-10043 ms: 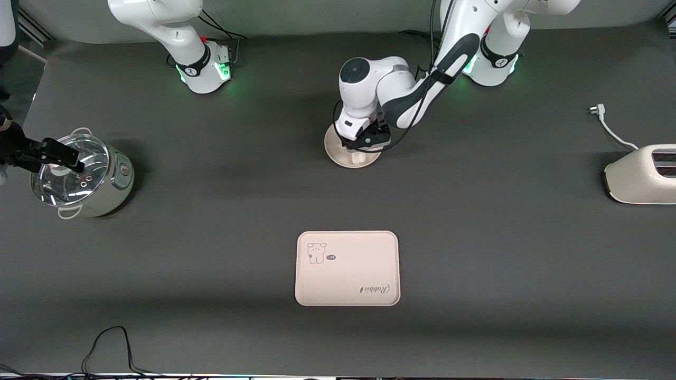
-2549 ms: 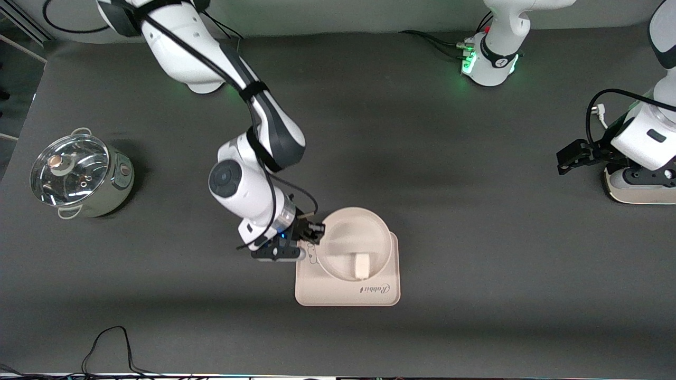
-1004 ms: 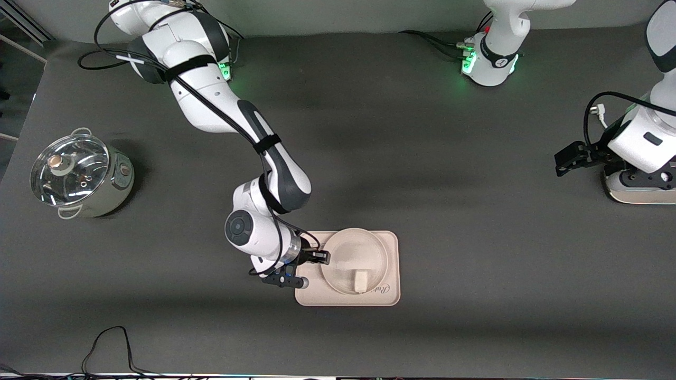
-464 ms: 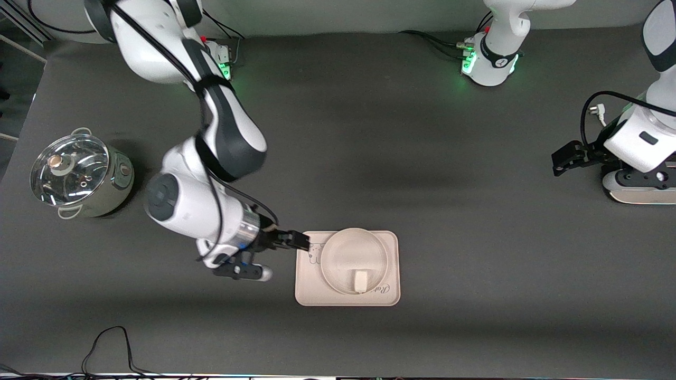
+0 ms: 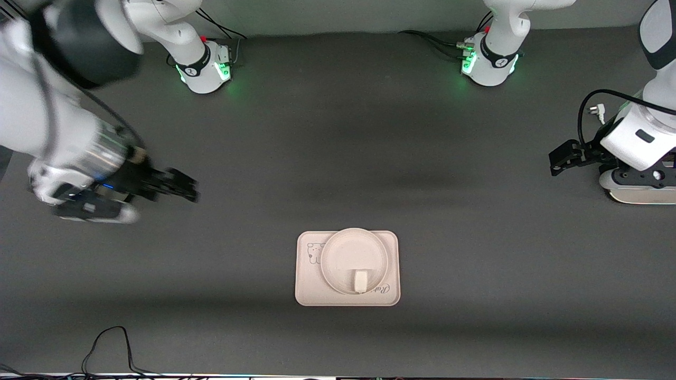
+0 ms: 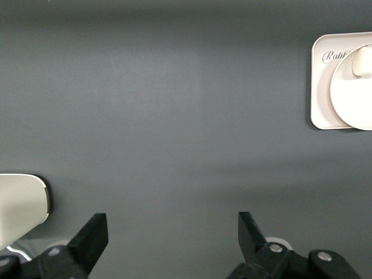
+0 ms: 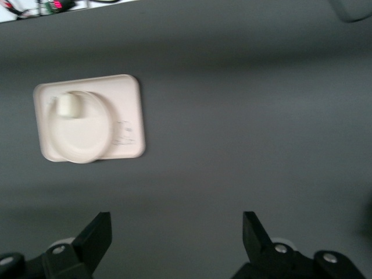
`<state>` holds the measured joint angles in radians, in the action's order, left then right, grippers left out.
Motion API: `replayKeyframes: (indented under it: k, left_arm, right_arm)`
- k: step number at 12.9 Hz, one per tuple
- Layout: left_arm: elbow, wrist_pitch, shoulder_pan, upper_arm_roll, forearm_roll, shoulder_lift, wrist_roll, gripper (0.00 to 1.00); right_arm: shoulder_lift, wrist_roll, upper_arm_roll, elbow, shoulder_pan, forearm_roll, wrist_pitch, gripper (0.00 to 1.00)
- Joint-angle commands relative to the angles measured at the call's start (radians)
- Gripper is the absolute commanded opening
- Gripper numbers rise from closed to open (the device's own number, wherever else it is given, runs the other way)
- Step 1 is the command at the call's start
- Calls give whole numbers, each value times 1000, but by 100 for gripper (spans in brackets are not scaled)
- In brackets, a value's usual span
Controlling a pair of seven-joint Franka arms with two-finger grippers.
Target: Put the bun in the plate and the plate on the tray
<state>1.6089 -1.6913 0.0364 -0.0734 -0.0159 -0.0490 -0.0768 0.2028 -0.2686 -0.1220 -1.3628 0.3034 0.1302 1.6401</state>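
Note:
The beige rectangular tray (image 5: 309, 287) lies toward the front of the table, midway between the two arms' ends. The round cream plate (image 5: 348, 253) rests on it, and the small off-white bun (image 5: 360, 281) sits in the plate near its front rim. My right gripper (image 5: 179, 188) is up over bare mat toward the right arm's end, open and holding nothing. In the right wrist view its fingers (image 7: 177, 224) stand wide, with the tray (image 7: 131, 107), plate (image 7: 81, 133) and bun (image 7: 68, 105) far off. My left gripper (image 5: 560, 160) waits open beside the toaster; its wrist view (image 6: 172, 224) shows the tray (image 6: 322, 87) and plate (image 6: 354, 99).
A white toaster (image 5: 639, 195) stands at the left arm's end, partly under the left arm, and shows in the left wrist view (image 6: 20, 200). Its plug (image 5: 595, 110) lies on the mat. A black cable (image 5: 111, 343) loops at the front edge.
My right gripper has let go of the plate, opened and swung up and away from the tray toward the right arm's end. Plate and bun stay on the tray. The left arm has moved up and across toward the toaster.

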Motion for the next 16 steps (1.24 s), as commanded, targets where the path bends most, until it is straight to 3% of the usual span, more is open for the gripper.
replayKeyframes:
  k: [1, 6, 16]
  left_arm:
    - [-20, -1, -3, 3, 8, 4, -3, 100]
    - [-46, 24, -6, 9, 21, 20, -11, 100]
    - [-64, 85, -15, 12, 7, 21, -14, 100]
  right_arm:
    - [-141, 171, 84, -150, -165, -57, 4, 100]
    - [-142, 266, 4, -147, -207, -104, -16, 100]
    - [-131, 290, -14, -142, -208, -104, -11, 100]
